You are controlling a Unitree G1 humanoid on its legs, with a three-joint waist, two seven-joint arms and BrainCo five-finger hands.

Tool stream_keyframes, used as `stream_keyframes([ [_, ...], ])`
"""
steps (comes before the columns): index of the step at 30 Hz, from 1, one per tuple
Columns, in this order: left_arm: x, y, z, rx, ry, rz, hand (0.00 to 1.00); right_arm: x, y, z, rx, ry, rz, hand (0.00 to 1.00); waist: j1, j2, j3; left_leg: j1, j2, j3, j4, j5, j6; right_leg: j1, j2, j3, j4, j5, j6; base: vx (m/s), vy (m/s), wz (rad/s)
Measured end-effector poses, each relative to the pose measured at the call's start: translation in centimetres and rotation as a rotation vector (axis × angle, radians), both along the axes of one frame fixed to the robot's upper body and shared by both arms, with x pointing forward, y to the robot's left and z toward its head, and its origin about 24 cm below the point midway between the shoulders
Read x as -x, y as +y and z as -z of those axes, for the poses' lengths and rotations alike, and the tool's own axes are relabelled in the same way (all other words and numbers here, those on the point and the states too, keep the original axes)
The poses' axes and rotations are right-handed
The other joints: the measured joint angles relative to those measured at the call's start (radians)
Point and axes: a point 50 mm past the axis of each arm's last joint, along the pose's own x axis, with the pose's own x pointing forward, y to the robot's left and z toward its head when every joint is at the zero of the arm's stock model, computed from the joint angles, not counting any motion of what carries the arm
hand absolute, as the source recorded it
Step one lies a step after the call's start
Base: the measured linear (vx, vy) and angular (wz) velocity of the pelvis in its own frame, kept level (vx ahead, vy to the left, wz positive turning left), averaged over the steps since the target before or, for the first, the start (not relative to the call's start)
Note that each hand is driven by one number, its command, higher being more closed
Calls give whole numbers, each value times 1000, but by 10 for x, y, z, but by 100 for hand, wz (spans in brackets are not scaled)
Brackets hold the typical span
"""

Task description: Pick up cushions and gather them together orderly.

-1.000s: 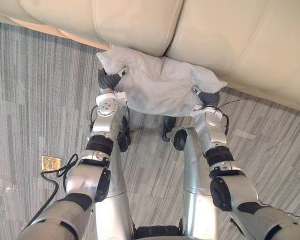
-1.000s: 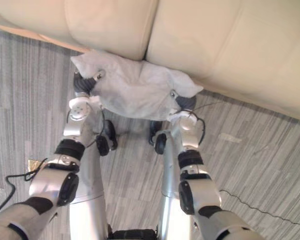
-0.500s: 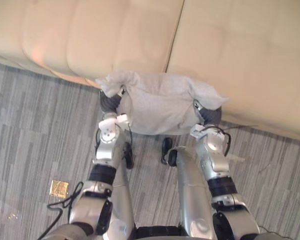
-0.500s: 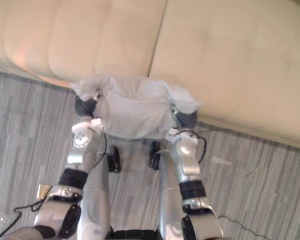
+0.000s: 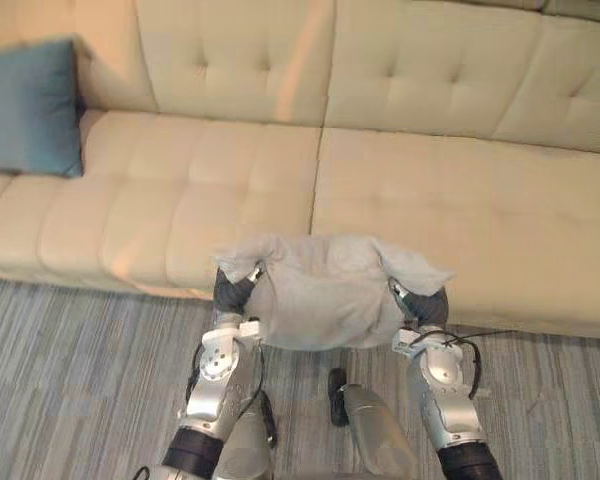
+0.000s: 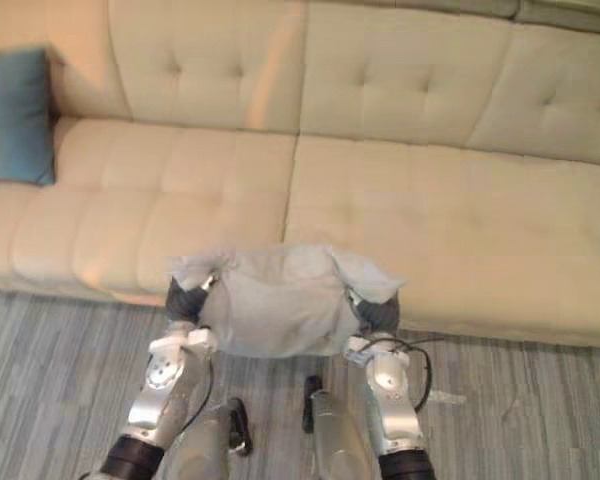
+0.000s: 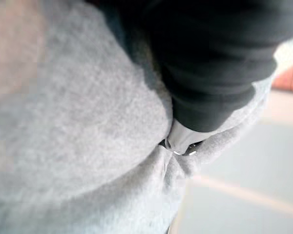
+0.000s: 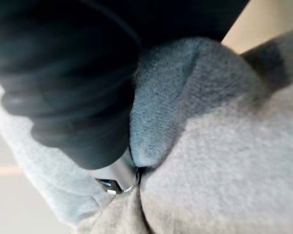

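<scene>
A grey cushion hangs between my two hands, in front of the cream sofa's seat edge and above the floor. My left hand holds its left side and my right hand its right side, and the cushion's upper corners flop over both. In the left wrist view a finger of the left hand digs into bunched grey cloth. In the right wrist view a finger of the right hand is pinched into a fold in the same way. A teal cushion leans at the sofa's far left end.
The long tufted sofa spans the whole width, its seat bare from the teal cushion rightwards. Grey striped carpet lies in front of it.
The whole view has swung upward, so the sofa's seat and back and the teal cushion now show. The grey cushion stays held between both hands and has risen to the seat's front edge.
</scene>
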Motion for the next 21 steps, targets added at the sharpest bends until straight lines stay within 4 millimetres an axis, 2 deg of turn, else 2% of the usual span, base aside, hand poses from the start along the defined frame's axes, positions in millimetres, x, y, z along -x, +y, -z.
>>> stream_keyframes([
  [1, 1, -1, 2, -6, 12, 8, 100, 2, -1, 4, 7, 17, -2, 100, -6, 0, 0, 19, 4, 7, 2, -13, 5, 0, -4, -6, 23, 3, 6, -10, 59, -43],
  [3, 2, 0, 4, -26, 25, 22, 100, 3, -2, 8, 35, 40, -15, 100, -27, 0, 0, 55, -1, 7, -22, -27, 15, -2, -22, -52, 39, 28, 45, -28, 47, -28],
  [4, 3, 3, 6, -37, 34, 23, 100, 4, -3, 11, 55, 54, -25, 100, -31, -2, -5, 81, -3, 10, -50, -23, 24, -5, -35, -83, 42, 25, 45, 5, 42, -29],
  [5, 5, 4, 7, -45, 40, 30, 100, 6, -3, 14, 64, 68, -38, 100, -34, -14, -19, 106, -18, 10, -85, -19, 29, -6, -52, -106, -1, 18, 28, 32, 25, -27],
  [6, 5, 3, 8, -45, 41, 32, 100, 6, -3, 14, 70, 69, -47, 100, -34, -15, -25, 114, -20, 10, -96, -19, 28, -6, -57, -108, -41, 23, 21, 95, -14, -14],
  [7, 6, 2, 8, -45, 43, 38, 100, 7, -4, 15, 76, 72, -50, 100, -35, -14, -36, 120, -20, 10, -105, -17, 23, -6, -62, -106, -118, 47, 20, 105, -43, -2],
  [8, 6, 2, 9, -46, 45, 44, 100, 7, -6, 15, 83, 77, -53, 100, -37, -20, -48, 128, -29, 8, -114, -19, 3, 2, -69, -102, -229, 121, 15, 238, -103, 1],
  [9, 7, -2, 10, -40, 52, 53, 100, 6, -8, 15, 95, 82, -56, 100, -36, -8, -59, 133, -21, 1, -111, -23, -24, 21, -60, -107, -269, 206, -32, 235, -89, -12],
  [10, 8, -4, 12, -37, 57, 60, 100, 5, -11, 14, 109, 83, -58, 100, -29, 11, -70, 132, -11, -10, -120, -19, -31, 22, -46, -105, -276, 210, -38, 254, -89, -24],
  [11, 8, -5, 12, -38, 56, 68, 100, 4, -14, 13, 121, 81, -59, 100, -26, 24, -77, 139, -6, -29, -138, -14, -39, 12, -33, -102, -262, 199, -48, 314, -86, -23],
  [12, 8, -7, 13, -40, 60, 75, 100, 4, -15, 13, 125, 85, -58, 100, -31, 37, -84, 165, 5, -45, -159, -9, -48, 10, -20, -103, -216, 153, -50, 261, -76, -10],
  [13, 8, -7, 13, -40, 61, 78, 100, 5, -15, 14, 125, 88, -57, 100, -32, 37, -85, 173, 9, -53, -155, -8, -50, 14, -15, -105, -200, 137, -51, 306, -107, 10],
  [14, 9, -8, 15, -41, 70, 85, 100, 10, -16, 18, 123, 104, -53, 100, -36, 38, -86, 161, 31, -86, -66, -8, -50, 41, -5, -118, -180, 93, -60, 175, -112, 24],
  [16, 12, -11, 18, -30, 82, 99, 100, 16, -19, 22, 123, 123, -48, 100, -36, 51, -92, 80, 76, -143, 153, 11, -38, 97, 14, -160, -198, 67, -76, 218, -140, 28],
  [17, 15, -11, 22, -25, 97, 99, 100, 21, -19, 26, 120, 140, -48, 100, -34, 59, -93, 25, 114, -167, 298, 67, -7, 146, 37, -175, -208, 54, -88, 306, -130, 29],
  [18, 20, -11, 29, -25, 133, 107, 100, 29, -19, 31, 111, 166, -43, 100, -19, 51, -101, -26, 155, -167, 448, 182, 2, 220, 40, -191, -235, 37, -102, 262, -104, 26],
  [19, 21, -11, 30, -24, 137, 110, 100, 30, -20, 31, 111, 166, -41, 100, -17, 50, -103, -33, 159, -166, 461, 183, 1, 225, 39, -193, -239, 35, -103, 266, -69, 26],
  [20, 21, -14, 32, -17, 147, 113, 100, 32, -23, 28, 111, 151, -28, 100, -11, 49, -107, -63, 160, -156, 485, 159, -10, 243, 28, -197, -254, 35, -104, 204, -9, 20],
  [21, 20, -17, 31, -8, 145, 118, 100, 30, -26, 21, 110, 121, -11, 100, -8, 51, -107, -97, 146, -135, 442, 115, -4, 248, 13, -203, -265, 36, -104, 241, 1, 24],
])
